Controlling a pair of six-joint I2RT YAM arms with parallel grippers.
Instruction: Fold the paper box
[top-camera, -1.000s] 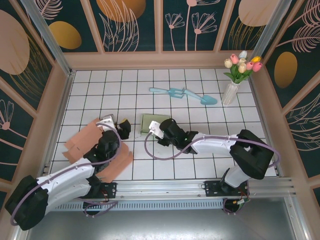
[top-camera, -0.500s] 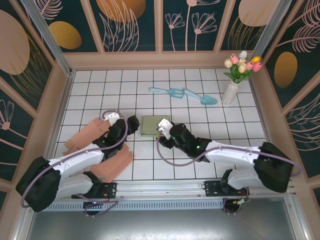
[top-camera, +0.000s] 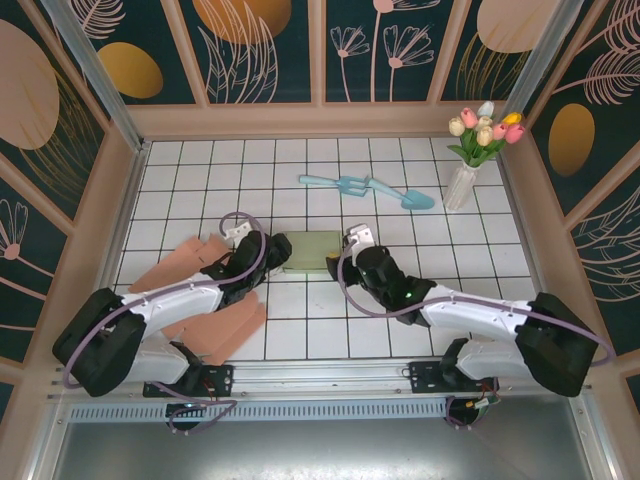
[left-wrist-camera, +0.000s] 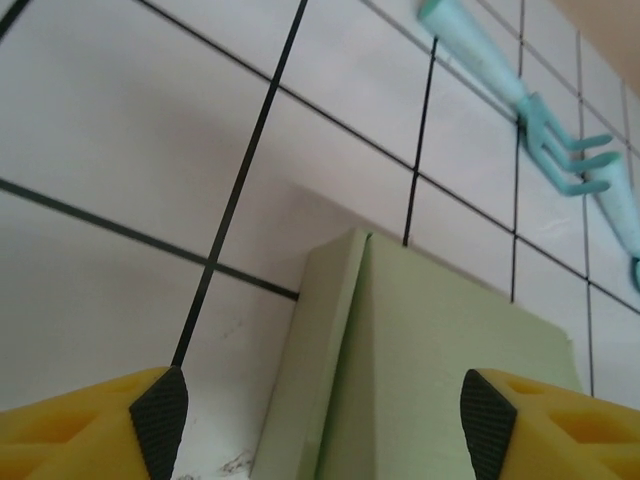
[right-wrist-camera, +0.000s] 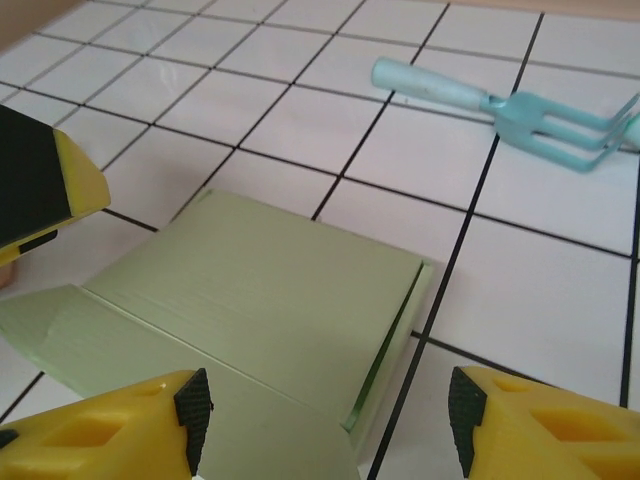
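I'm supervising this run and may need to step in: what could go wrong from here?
The green box lies flat on the smooth tiled table between the open left gripper and right gripper; a push from either may slide it rather than fold it. The grippers face each other closely and could collide. The left arm lies over the brown cardboard and might drag it.

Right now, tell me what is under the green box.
The green box lies flat on the white tiled table; tiles show around it. Whatever is directly beneath is covered.

Paper box (left-wrist-camera: 440, 370) within frame
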